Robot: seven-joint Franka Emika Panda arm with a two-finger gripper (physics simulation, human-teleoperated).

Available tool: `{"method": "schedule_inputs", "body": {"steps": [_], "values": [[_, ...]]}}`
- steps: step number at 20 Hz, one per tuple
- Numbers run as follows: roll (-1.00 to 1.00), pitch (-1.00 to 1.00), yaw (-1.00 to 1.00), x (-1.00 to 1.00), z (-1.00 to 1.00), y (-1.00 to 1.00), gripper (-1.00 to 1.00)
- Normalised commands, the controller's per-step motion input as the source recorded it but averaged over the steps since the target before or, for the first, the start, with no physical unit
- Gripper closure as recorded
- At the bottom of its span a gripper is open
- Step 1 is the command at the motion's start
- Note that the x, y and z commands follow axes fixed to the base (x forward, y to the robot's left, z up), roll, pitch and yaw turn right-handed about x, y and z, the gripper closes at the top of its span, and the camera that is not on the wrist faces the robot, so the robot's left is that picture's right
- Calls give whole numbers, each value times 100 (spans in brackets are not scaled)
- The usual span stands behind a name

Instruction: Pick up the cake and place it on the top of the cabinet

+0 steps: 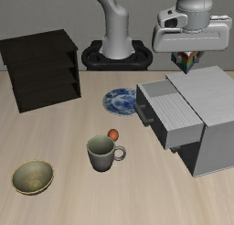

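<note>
Pincer (188, 58): clamped on small multicoloured cake (187, 64) | cake: gripped directly under pincer body | position: hanging just above grey box-shaped cabinet (216, 99) top, near rear edge

Arm (117, 23) is cut off at top edge, cabinet (215, 101) at right edge. Mug (103, 154) hides part of a small orange object (113, 133). Multicoloured item (189, 63) under the pincer (187, 59) is partly covered, unidentifiable.
</note>
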Motion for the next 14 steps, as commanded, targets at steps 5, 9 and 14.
{"method": "schedule_inputs", "body": {"steps": [5,9,14], "values": [[0,0,0,40,0,60,100],[0,0,0,0,0,50,-100],[0,0,0,0,0,0,-100]]}}
